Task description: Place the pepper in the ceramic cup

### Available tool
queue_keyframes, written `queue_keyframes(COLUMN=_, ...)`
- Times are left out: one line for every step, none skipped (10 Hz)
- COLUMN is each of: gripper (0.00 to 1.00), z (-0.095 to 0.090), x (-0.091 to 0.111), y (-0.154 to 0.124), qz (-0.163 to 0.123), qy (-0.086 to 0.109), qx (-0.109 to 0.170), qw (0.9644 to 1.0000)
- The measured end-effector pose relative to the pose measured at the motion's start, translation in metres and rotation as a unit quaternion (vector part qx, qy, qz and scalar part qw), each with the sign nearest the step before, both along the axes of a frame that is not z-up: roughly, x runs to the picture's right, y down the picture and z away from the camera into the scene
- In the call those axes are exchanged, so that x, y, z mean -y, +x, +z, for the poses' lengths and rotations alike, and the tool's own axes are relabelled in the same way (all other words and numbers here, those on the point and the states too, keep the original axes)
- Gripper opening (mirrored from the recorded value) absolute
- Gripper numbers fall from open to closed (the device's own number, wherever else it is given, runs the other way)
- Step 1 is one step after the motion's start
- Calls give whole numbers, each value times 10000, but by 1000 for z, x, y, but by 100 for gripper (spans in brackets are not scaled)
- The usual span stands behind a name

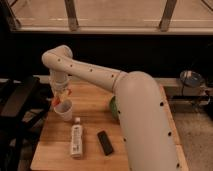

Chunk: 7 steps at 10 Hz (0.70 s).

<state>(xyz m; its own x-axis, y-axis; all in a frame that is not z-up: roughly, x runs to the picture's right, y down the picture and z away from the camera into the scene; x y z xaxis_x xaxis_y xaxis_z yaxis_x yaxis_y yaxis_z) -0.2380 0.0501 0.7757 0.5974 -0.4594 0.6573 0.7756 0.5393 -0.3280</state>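
— What is at the left?
— The gripper point(60, 95) hangs over the left part of the wooden table point(50, 150), pointing down. Its fingers are closed on the pepper point(55, 101), of which only red-orange bits show at the tip.
— And the cup?
— The white ceramic cup point(64, 112) stands upright on the table right below the gripper. The pepper is at its rim or just above; I cannot tell whether they touch.
— Further right?
— A pale bottle point(76, 141) lies on its side in front of the cup, cap toward it. Just beside it lies a flat black object point(105, 142), apart from the bottle. Something green point(113, 106) shows behind the arm point(145, 115), mostly hidden. Far right, off the table, sits a round grey thing point(191, 78).
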Motion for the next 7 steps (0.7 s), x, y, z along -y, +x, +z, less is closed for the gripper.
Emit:
queue_keyframes(gripper=19, z=0, x=0, y=0, qz=-3, qy=-3, qx=1, qw=10000)
queue_keyframes(gripper=30, z=-1, x=-1, y=0, qz=-17, qy=-14, qx=9, qw=10000)
queue_keyframes(gripper=38, z=-1, x=-1, y=0, qz=6, qy=-3, qx=38, qw=10000)
queue_keyframes(gripper=46, z=0, x=-1, y=0, qz=34, qy=10, qx=63, qw=10000)
queue_keyframes(gripper=60, z=-1, x=-1, y=1, qz=105, qy=46, qx=126, qw=9999)
queue_keyframes(gripper=68, z=-1, x=0, y=3, qz=129, qy=57, qx=124, qw=9998)
queue_keyframes(gripper=75, z=-1, x=0, y=2, qz=124, qy=55, qx=130, qw=9998)
